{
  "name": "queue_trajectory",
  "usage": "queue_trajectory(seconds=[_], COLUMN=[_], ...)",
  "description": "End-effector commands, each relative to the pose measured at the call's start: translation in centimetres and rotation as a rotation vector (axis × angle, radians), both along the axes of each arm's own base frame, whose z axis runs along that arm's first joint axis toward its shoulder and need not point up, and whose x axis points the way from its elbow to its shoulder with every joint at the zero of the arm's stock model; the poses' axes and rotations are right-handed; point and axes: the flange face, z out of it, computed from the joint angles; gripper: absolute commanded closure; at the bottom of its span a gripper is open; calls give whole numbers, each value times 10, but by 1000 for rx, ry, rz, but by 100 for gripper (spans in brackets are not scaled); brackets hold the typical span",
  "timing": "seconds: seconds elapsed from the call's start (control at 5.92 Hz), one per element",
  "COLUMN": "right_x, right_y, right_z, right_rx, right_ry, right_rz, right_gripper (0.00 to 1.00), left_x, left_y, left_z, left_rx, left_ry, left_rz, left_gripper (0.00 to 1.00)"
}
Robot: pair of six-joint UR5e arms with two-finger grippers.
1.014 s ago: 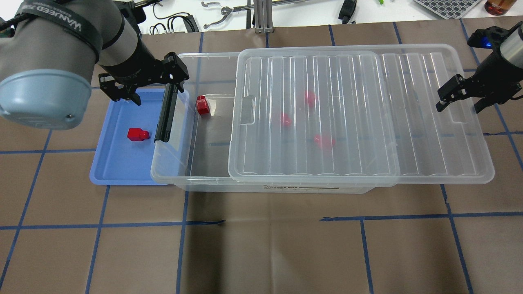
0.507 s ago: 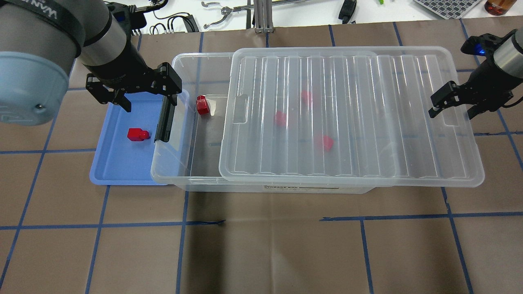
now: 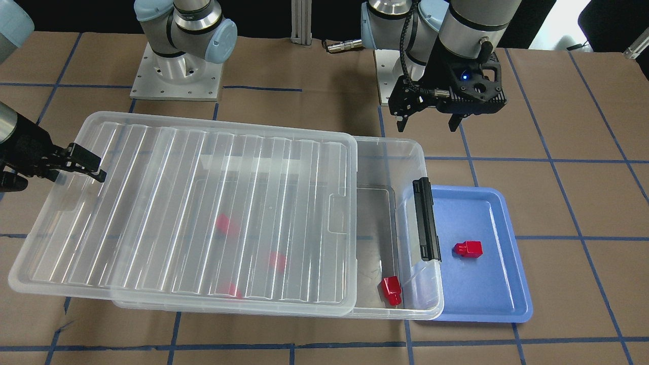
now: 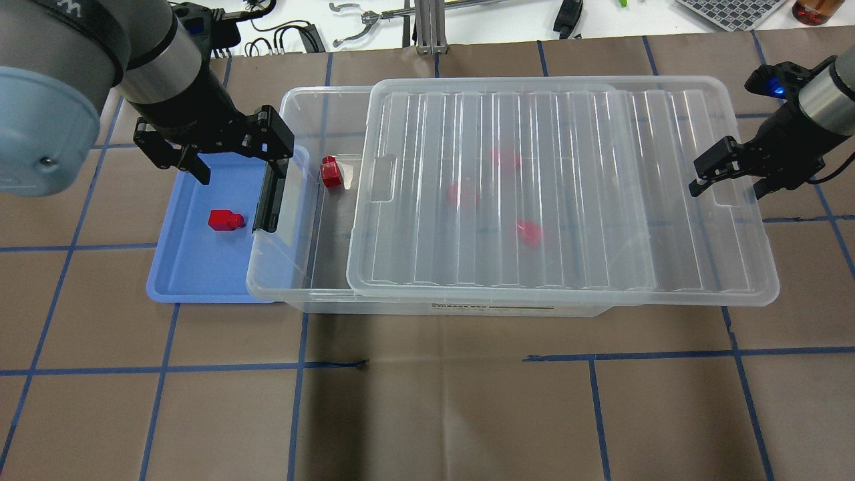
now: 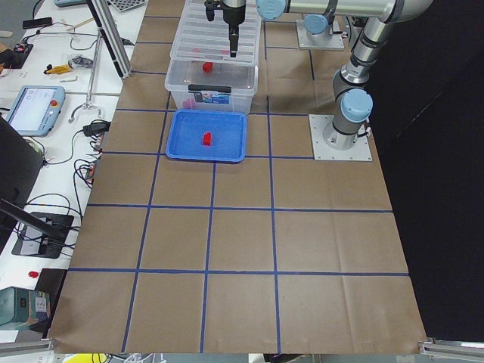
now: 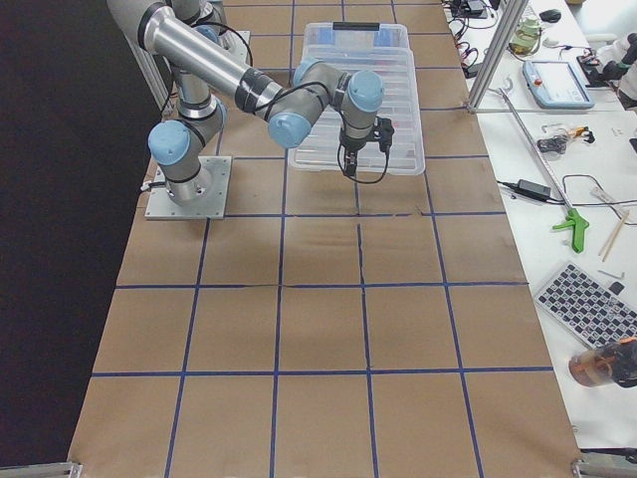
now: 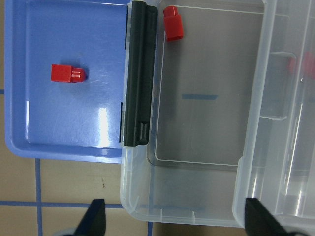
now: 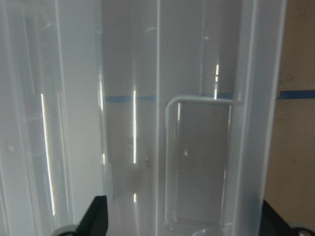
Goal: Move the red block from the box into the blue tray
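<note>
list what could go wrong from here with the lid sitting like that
1. The lid covers most of the box, leaving a narrow gap around one red block; the open left gripper could clip the lid's edge or the black latch bar reaching in.
2. The lid overhangs the box's end near the right gripper, so a nudge might tip or slide it off.

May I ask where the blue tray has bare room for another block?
The blue tray is barest between the red block and its rim on the robot's side; a narrower strip runs along the rim opposite the box. The latch side is crowded, where the box overlaps the tray.
</note>
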Motion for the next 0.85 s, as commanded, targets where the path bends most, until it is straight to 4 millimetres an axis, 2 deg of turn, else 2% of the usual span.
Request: queue_trajectory(seconds=[0.0, 0.34, 0.68], right_x=[16, 22, 47], right_y=[1, 1, 3], right_z=[-2, -2, 6], right_rx=[-1, 0, -2], right_ry=[-19, -29, -20], right_rz=[21, 29, 26], right_gripper=[0, 0, 0], left_x=[0, 1, 2], left_y=[1, 1, 1], left_z=[2, 1, 1], left_rx=[-3, -6, -11], left_ry=[0, -5, -5], left_rz=[-3, -2, -3], left_gripper=[2, 2, 2])
